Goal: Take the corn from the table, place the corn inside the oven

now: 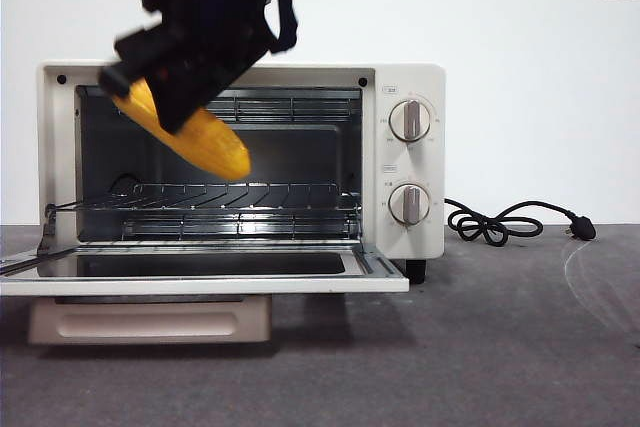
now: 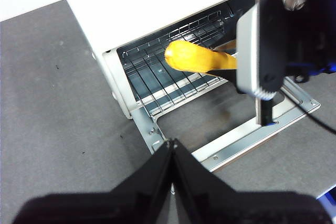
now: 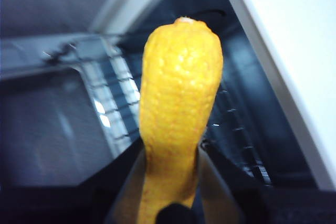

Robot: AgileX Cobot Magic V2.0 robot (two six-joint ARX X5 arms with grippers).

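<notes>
**Corn held at oven mouth**

The corn [image 1: 200, 137] is a bumpy, tapered yellow-orange cob, tilted with its thick end toward 4 o'clock in the front view. It is clamped at its thin end by the right gripper [image 1: 150, 97], jaws narrowed onto the cob, and is carried above the wire rack [image 1: 240, 202] inside the open cavity, not touching it. The oven [image 1: 400, 77] is a cream box with two round knobs; its glass door [image 1: 200, 267] lies flat open. The table [image 1: 500, 347] is dark grey and mottled. The left gripper [image 2: 172, 145] is pressed shut with nothing held, over the table just off the door's edge. A black cord [image 1: 500, 222] is coiled at 3 o'clock of the oven.
</notes>
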